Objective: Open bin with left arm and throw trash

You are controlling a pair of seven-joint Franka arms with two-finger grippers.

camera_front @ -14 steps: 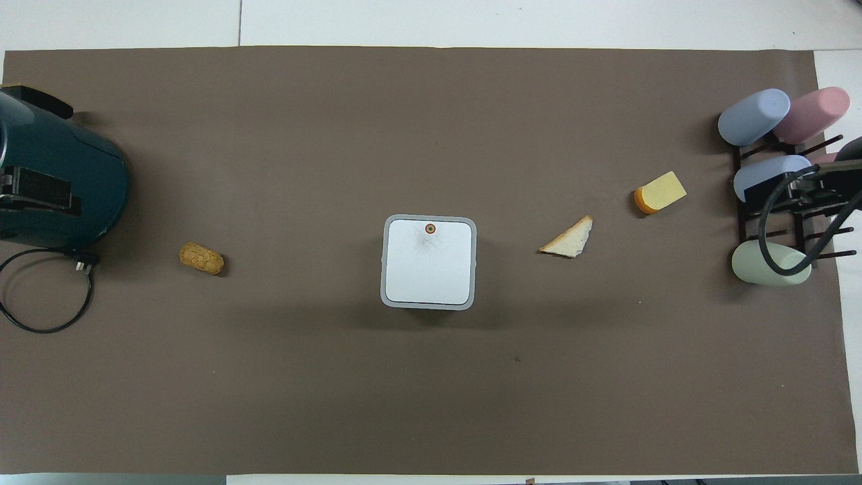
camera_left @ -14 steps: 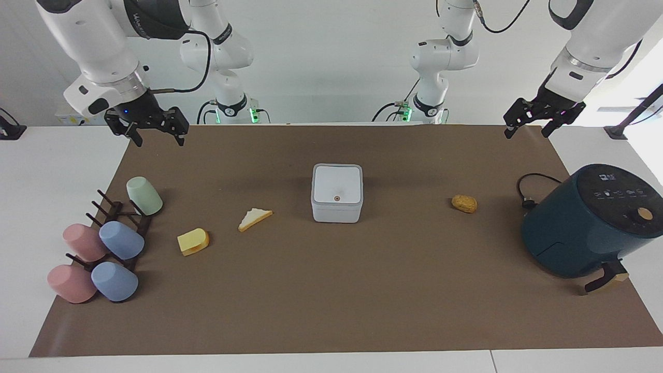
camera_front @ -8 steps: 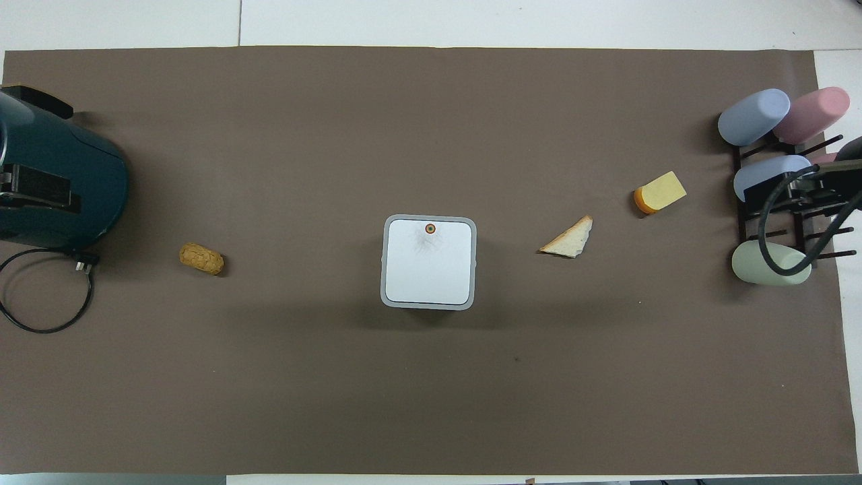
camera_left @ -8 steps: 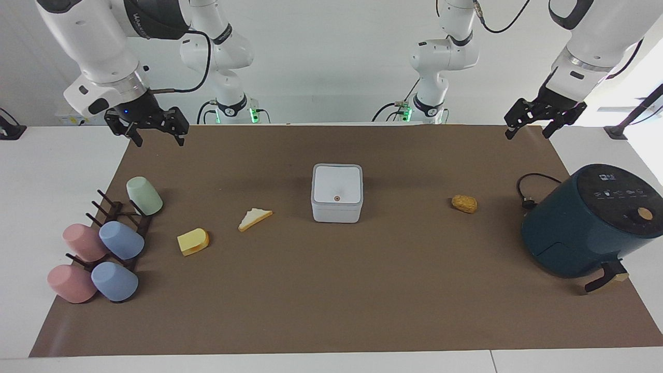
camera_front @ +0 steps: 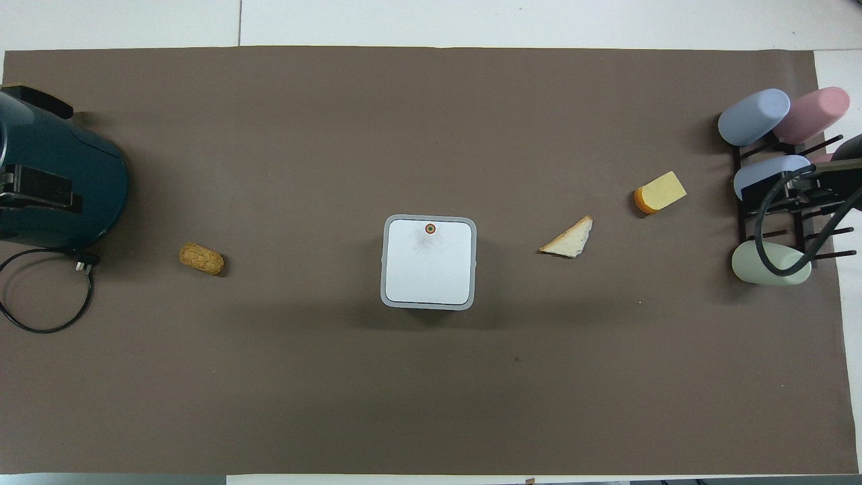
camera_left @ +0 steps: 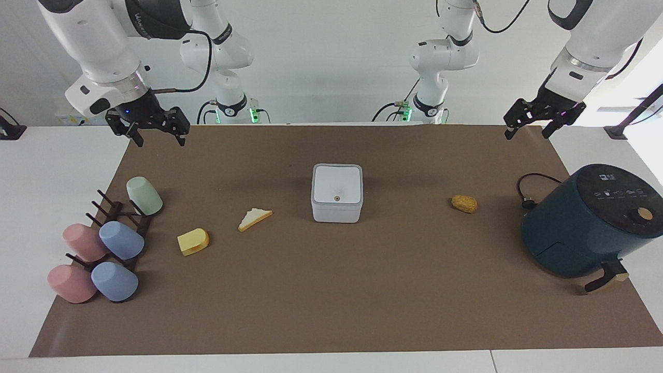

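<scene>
The bin [camera_left: 336, 192] sits mid-table with its lid down, so nothing's been binned yet: cheese [camera_left: 192, 241] and bread [camera_left: 254, 218] lie toward the right arm's end, nugget [camera_left: 464, 203] toward the left arm's. Both grippers hang empty with jaws spread, left gripper [camera_left: 531, 128] over the mat's corner near the air fryer [camera_left: 590, 223], right gripper [camera_left: 155, 133] up above the cup rack [camera_left: 116, 220]. Nothing blocks the way to the lid

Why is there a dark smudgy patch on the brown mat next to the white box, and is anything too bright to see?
Overhead view: that patch is a soft shadow beside the bin, on its side nearer the robots. Facing view: the bin has a faint shadow too, and daylight whitens the corner above the air fryer.
</scene>
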